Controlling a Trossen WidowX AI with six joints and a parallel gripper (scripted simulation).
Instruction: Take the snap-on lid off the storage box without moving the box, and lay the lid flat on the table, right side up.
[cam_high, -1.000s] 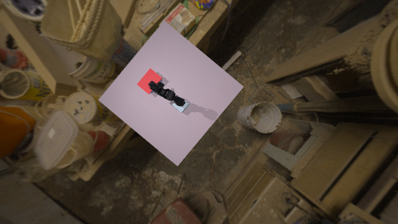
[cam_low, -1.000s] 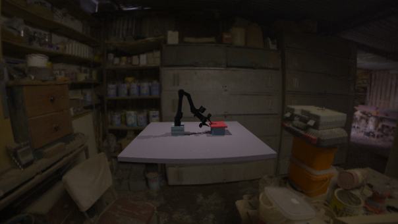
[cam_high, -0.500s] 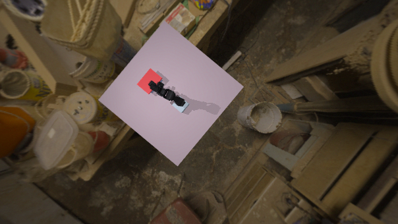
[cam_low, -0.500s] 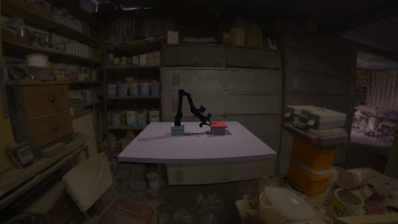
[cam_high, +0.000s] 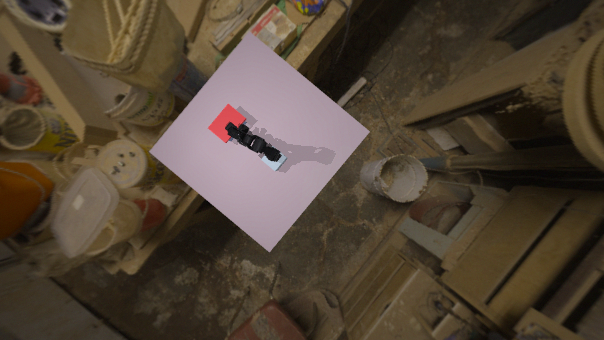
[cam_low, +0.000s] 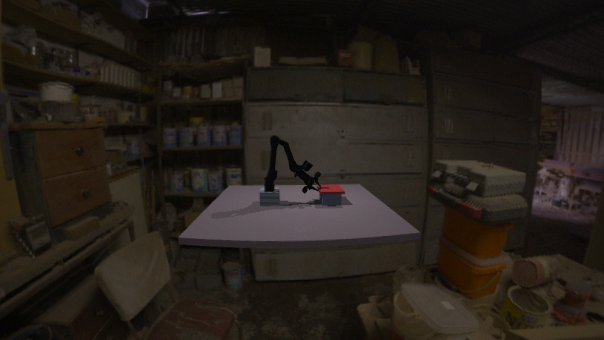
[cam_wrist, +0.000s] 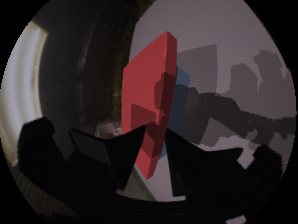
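The end effector (cam_wrist: 152, 156) is not yet squeezed tight on the near edge of the red lid (cam_wrist: 149, 99), w/ one dark finger (cam_wrist: 120, 152) on each side of it. The lid sits on top of the storage box (cam_low: 330, 198), which stands on the table (cam_low: 300, 227) a little way from the arm's base (cam_low: 269, 196). What could go wrong: the lid snaps on, so if the arm pulls straight up, the box may come up too or slide, b/c nothing holds it down. The grip would be only on one edge, so the lid could slip out or tip when it pops free, & then land upside down or on its side. A slow peel from this edge looks safer, I think. The table is a flat pale purple square w/ soft shadows of the arm on it. Farther out, the room is a dim, dusty workshop: shelves (cam_low: 200, 102) w/ paint cans, a big grey cabinet (cam_low: 340, 120) behind, orange buckets (cam_low: 472, 250) at the side, and a white bucket (cam_high: 395, 177) on the dirty floor.
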